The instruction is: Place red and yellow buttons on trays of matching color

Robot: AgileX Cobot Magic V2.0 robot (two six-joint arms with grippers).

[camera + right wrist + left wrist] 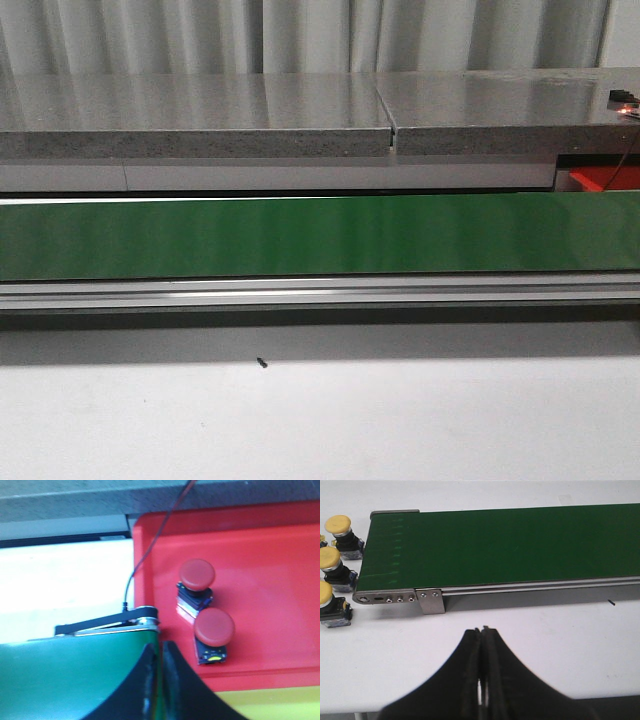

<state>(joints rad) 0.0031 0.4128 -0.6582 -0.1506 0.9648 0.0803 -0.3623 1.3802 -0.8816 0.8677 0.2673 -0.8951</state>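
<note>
Three yellow buttons (339, 530) (330, 564) (327, 600) with black bases stand on the white table off the belt's end, seen in the left wrist view. My left gripper (482, 630) hangs shut and empty over the white table in front of the belt. Two red buttons (197, 578) (214, 630) lie on the red tray (270, 555) in the right wrist view. A strip of the yellow tray (270, 705) shows beside the red one. My right gripper (159, 647) is shut and empty above the belt's end, next to the red tray. Neither gripper shows in the front view.
The green conveyor belt (320, 235) runs across the front view on an aluminium frame (320, 293), behind it a grey stone ledge (200, 125). A corner of the red tray (600, 180) shows at the far right. A black cable (150, 550) runs over the tray's edge.
</note>
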